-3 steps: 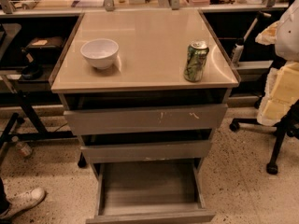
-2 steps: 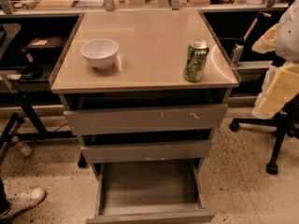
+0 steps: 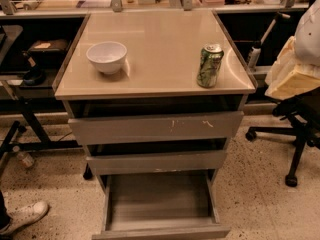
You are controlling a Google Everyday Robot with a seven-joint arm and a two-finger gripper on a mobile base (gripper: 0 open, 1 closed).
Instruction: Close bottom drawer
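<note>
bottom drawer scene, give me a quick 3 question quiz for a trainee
1. True or false: the bottom drawer is pulled out further than the two drawers above it.
2. On which side of the cabinet top does the green drink can stand, as the camera sees it? A) left B) right C) middle
3. Fill in: the robot's hand is at the ___ edge of the view, apart from the drawers.

Key: 1 true; 2 B; 3 right.

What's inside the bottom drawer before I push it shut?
The bottom drawer is pulled out and looks empty: bare floor. Its back is hidden under the middle drawer. The gripper is at the right edge of the view.
</note>
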